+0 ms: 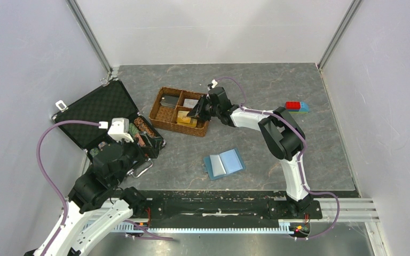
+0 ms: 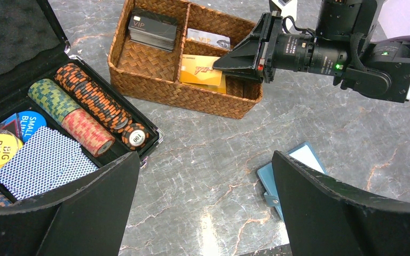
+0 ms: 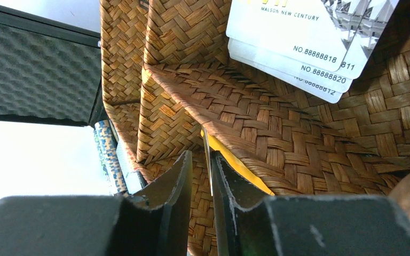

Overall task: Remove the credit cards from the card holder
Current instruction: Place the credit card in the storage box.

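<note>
L gripper [image 2: 208, 205] is held wide open w/ nothing in it, left of the wicker tray [image 2: 192, 98] & on its near side, by the black case [image 1: 99, 109]. R gripper [image 3: 201, 165] is poised over the tray's compartment w/ the gold cards [image 2: 200, 72], fingers all but closed on a thin card [image 3: 207, 144] seen edge-on. Card holder [image 1: 224, 164] is seen lying open on the tray's near side. Card should prob. be lowered flat before fingers are parted, so the wicker wall isn't caught.
</note>
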{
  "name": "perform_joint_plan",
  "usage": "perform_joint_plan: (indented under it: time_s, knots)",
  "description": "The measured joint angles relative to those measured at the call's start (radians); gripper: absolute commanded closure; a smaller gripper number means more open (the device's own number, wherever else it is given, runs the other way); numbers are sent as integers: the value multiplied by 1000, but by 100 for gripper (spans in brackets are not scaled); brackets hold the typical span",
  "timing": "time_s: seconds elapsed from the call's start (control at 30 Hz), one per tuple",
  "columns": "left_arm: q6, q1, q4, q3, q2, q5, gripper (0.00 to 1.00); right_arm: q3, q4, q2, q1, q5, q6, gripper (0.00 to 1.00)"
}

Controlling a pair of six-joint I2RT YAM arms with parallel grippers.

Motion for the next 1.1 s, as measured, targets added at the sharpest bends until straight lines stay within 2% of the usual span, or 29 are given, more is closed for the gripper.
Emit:
perform_joint_plan:
  time_s: [0.2, 0.4, 0.57, 0.73, 1.0, 1.1]
  knots:
    - [0, 0, 0, 0, 0, 0, 0, 0, -7, -2, 2, 18, -5, 84]
    - [0, 0, 0, 0, 0, 0, 0, 0, -17, -2, 2, 26, -10, 84]
    - [0, 0, 0, 0, 0, 1, 0, 0, -26, -4, 2, 36, -19, 89]
    - [0, 0, 0, 0, 0, 2, 0, 0, -34, -6, 2, 44, -24, 79]
    - [0, 0, 0, -1, 6, 2, 0, 1, -60, -7, 0, 55, -40, 97]
    - [0, 0, 0, -1, 12, 2, 0, 1, -64, -8, 0, 55, -45, 92]
